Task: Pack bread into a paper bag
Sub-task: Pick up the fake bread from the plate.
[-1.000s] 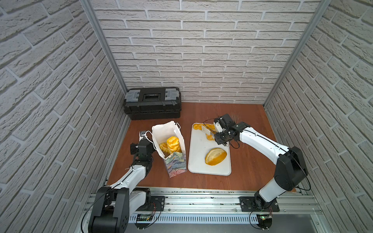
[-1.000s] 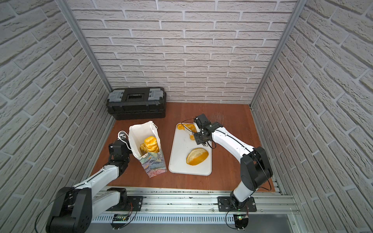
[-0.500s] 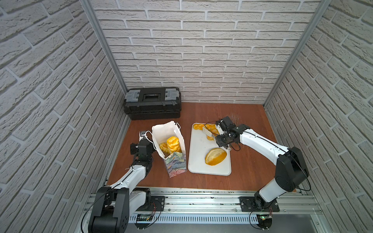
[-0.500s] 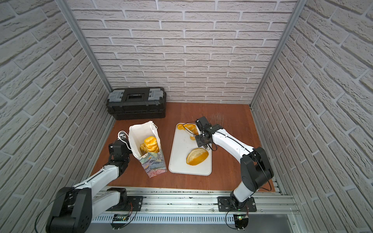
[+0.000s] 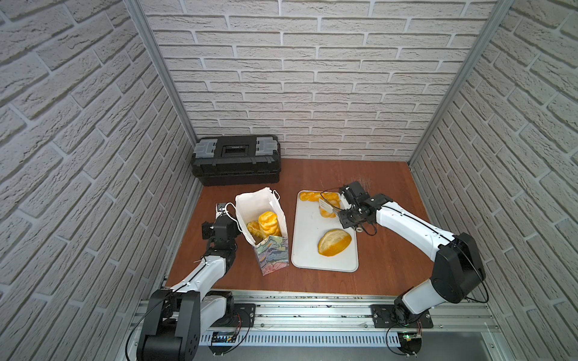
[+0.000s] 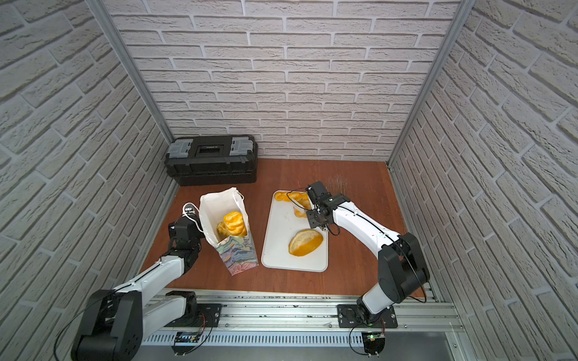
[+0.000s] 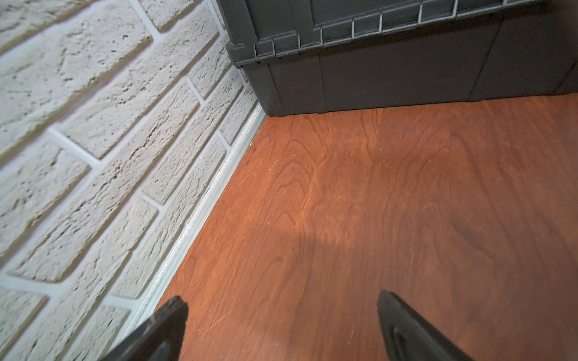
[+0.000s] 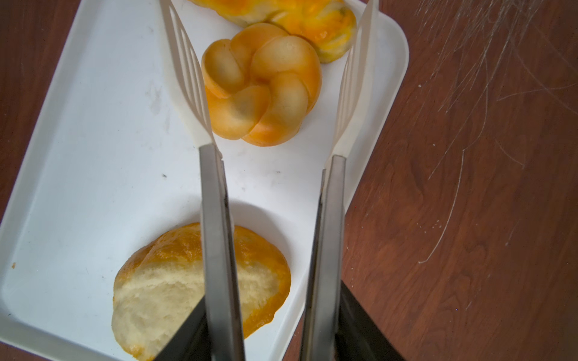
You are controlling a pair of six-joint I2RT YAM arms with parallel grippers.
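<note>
The paper bag (image 5: 259, 204) (image 6: 219, 206) stands open left of the tray, with several golden bread pieces (image 5: 268, 223) inside. On the white tray (image 5: 308, 247) lie a braided stick (image 5: 312, 196) (image 8: 291, 18), a knot roll (image 8: 261, 84) and a large oval loaf (image 5: 334, 242) (image 8: 175, 287). My right gripper (image 8: 272, 293) (image 5: 342, 209) is half open, holding a pair of tongs (image 8: 215, 200). Their white slotted blades stand apart on either side of the knot roll. My left gripper (image 7: 280, 301) (image 5: 221, 208) is open over bare wood beside the bag, and the bag's cord handle lies against it.
A black toolbox (image 5: 236, 159) (image 7: 391, 62) stands at the back left. Brick walls close in on three sides, the left one near my left gripper. The wooden table (image 5: 384, 187) shows scratches right of the tray.
My right gripper and the tongs have shifted slightly along the far end of the tray, and the blades have spread a little. Left arm, bag and bread are still.
</note>
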